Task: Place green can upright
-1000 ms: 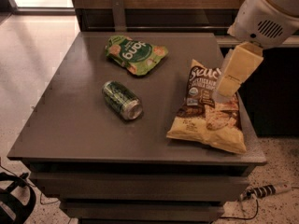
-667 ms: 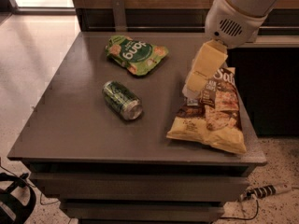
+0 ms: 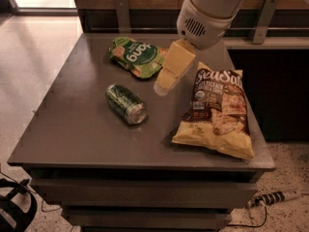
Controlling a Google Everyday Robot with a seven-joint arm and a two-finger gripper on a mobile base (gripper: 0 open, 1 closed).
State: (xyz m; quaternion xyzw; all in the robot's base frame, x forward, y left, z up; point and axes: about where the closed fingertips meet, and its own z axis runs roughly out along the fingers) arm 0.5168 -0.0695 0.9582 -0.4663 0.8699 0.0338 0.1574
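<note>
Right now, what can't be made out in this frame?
Camera view:
- green can, lying on its side: far end turned away.
- green snack bag: right corner behind the claw, which hangs over the table between can and chip bag.
- arm: cut off by top edge.
- chip bag's small print: too small.

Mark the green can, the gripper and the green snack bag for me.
green can [image 3: 124, 102]: camera view, middle of its side; it lies tipped over.
gripper [image 3: 162, 87]: camera view, its tip, hovering just right of the can.
green snack bag [image 3: 135, 57]: camera view, centre of its printed face.
</note>
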